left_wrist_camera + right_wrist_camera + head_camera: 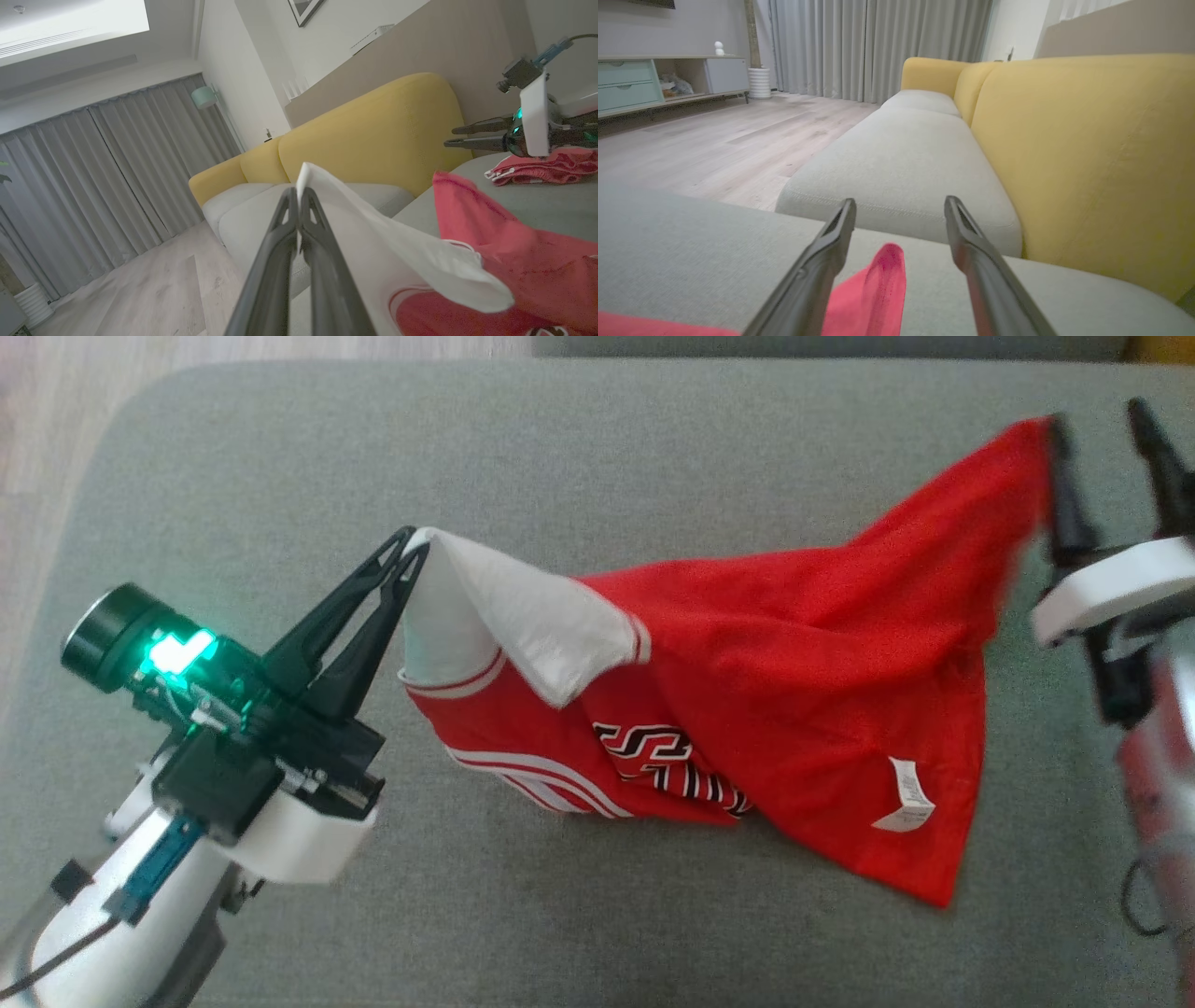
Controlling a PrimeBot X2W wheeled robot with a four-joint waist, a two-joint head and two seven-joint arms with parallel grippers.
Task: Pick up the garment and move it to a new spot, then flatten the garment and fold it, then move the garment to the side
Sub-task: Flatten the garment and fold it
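Closest in, the left gripper (411,546) has its jaws pinched together on the white sleeve tip of the garment (794,663). The left wrist view shows that white cloth squeezed right between the two dark fingers (275,261). The garment is a soft red jersey with white sleeves, striped trim and black-and-white lettering (667,761). It runs from one gripper across to the other, its lower folds draping onto the grey woven seat cushion (597,448). A white care label (904,795) shows on the red side.

Over at the far corner, the right gripper (1094,418) stands with jaws wide apart. The red corner pokes up between its fingers (822,261), unclamped, and in the head view it sits against one finger.

Beyond that, a crumpled red cloth (546,170) lies on the cushion. Then come the smooth yellow backrest (1087,154), the pale wood floor (714,135) and the pleated grey curtains (878,46).
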